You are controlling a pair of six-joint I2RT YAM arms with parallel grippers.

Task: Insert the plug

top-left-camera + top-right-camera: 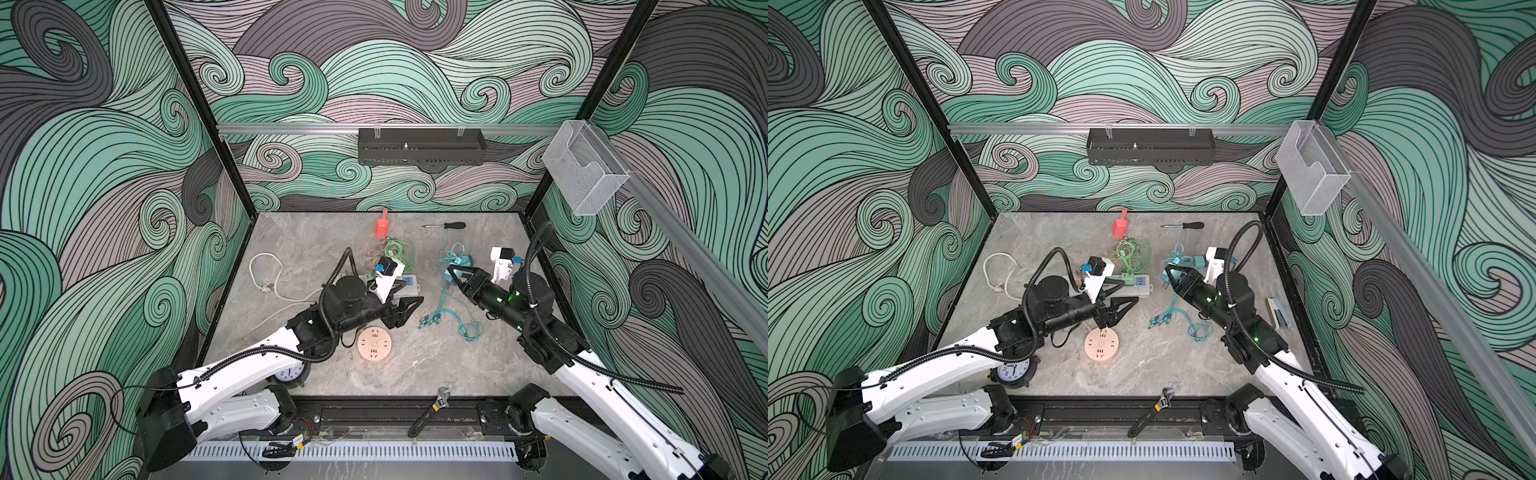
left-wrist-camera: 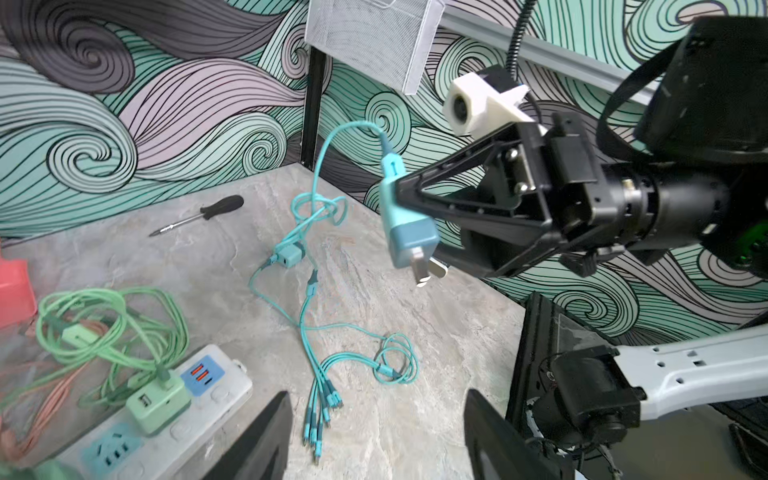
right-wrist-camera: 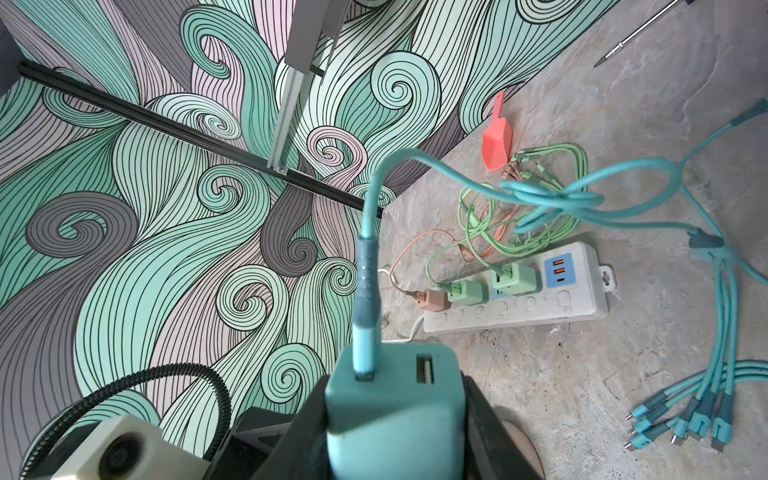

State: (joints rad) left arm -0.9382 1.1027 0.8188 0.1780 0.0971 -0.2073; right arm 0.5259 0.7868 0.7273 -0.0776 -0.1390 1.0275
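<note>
**Blue-green charger plug held clear of the power strip**

The grey marbled stone bench (image 1: 436,365) carries all the items. Near its centre lies a long white plastic power strip (image 3: 540,309) with a blue port panel at one end. Two pale green cube chargers (image 3: 513,280) and a pink-brown one (image 3: 432,300) sit in its sockets. The left claw (image 2: 378,395) hovers just beside the strip's panel end, released, its fingers spread wide. The right claw (image 1: 454,277) is clenched on the blue-green cube charger plug (image 2: 409,232). This holds the plug in the air to the right of the strip, apart from it, with its two flat metal prongs (image 2: 426,270) exposed. A blue-green braided cable (image 2: 307,299) runs from the plug's top down to the bench and ends in a fan of small connectors (image 2: 320,415). A round pink socket disc (image 1: 374,344) lies in front of the left claw. A black-handled screwdriver (image 1: 446,225) and a red plastic scoop (image 1: 381,227) lie near the back wall.
</note>
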